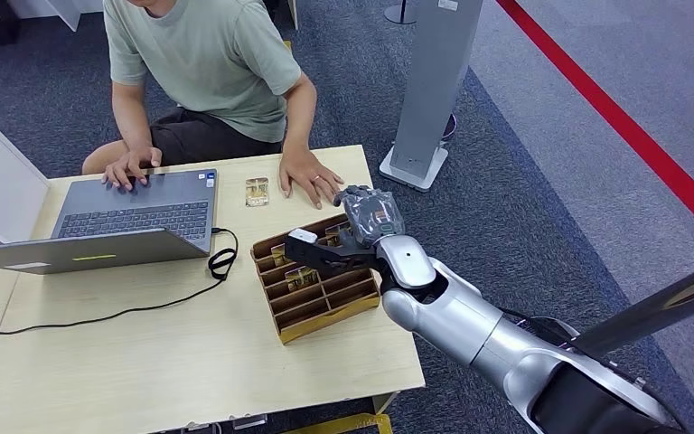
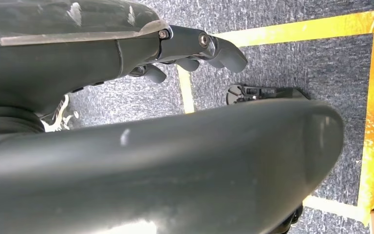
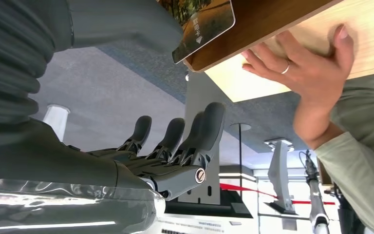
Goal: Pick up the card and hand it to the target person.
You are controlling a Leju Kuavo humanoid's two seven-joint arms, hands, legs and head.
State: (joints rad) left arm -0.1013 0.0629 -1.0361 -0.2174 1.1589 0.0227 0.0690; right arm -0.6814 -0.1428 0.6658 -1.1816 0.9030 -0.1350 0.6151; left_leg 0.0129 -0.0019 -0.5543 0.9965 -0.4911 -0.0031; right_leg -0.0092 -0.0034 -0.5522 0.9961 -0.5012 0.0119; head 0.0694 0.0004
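A brown divided card box (image 1: 325, 312) sits on the wooden table (image 1: 145, 362), with cards (image 1: 300, 277) standing in its slots. My right hand (image 1: 361, 231) hovers over the box's far end, thumb toward the cards and fingers (image 3: 195, 139) spread, holding nothing. In the right wrist view a printed card (image 3: 204, 17) stands against the box wall (image 3: 268, 19), right beside my thumb. Another card (image 1: 257, 191) lies flat on the table near the person (image 1: 208, 63), whose hand (image 1: 309, 176) rests just beyond the box. My left hand (image 2: 195, 51) hangs over the floor, holding nothing.
An open grey laptop (image 1: 126, 221) sits at the table's left, its black cable (image 1: 99, 316) trailing across the middle. A grey stand (image 1: 429, 90) rises on the carpet to the right of the table. Red floor tape (image 1: 633, 127) runs diagonally at far right.
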